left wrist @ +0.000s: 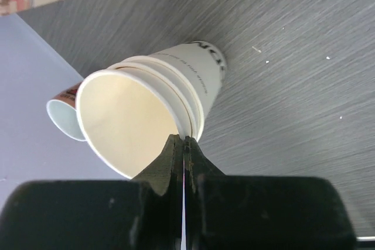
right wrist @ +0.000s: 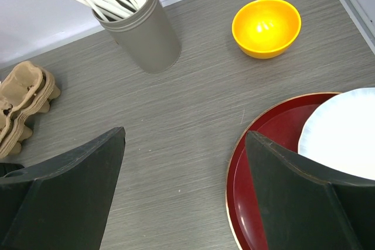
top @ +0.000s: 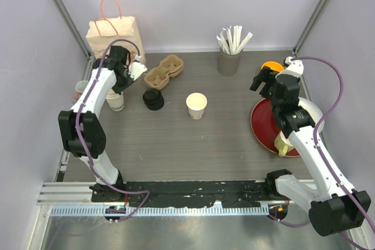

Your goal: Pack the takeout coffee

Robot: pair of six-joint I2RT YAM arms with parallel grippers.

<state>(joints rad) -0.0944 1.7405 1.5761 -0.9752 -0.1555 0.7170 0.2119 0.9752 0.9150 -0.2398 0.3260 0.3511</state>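
- My left gripper (left wrist: pixel 184 143) is shut tight. Its fingertips pinch the thin rim of the top cup in the stack of nested cups (left wrist: pixel 153 106), at the left side of the table (top: pixel 176 144).
- My right gripper (right wrist: pixel 184 139) hangs spread wide and empty over bare tabletop, just beside the red plate (right wrist: pixel 258 174).
- The takeout coffee (top: pixel 196 105) stands upright near the middle of the table, its mouth open with no lid on it. It is well apart from both my hands and nothing touches it.
- As I judge it, packing proper has not begun: the coffee is uncapped and sits in neither carrier nor bag. My left hand is busy at the stack instead.
- If I lift from here, the nested cups may cling together and come up as one. A pinch on paper this thin could also slip or crumple the rim, so the move calls for a slow, straight pull.
- A small pinkish cup (left wrist: pixel 61 115) sits just left of the stack, close enough to knock.
- The black lids (top: pixel 153 99) lie between the stack and the coffee. The cardboard carrier (top: pixel 164 71) is beyond them and the paper bag (top: pixel 114 34) stands in the back left corner.
- On my right are a grey holder of stirrers (right wrist: pixel 140 33), an orange bowl (right wrist: pixel 266 26) and a white plate (right wrist: pixel 345 133) resting on the red one. None of them blocks my path to the coffee.
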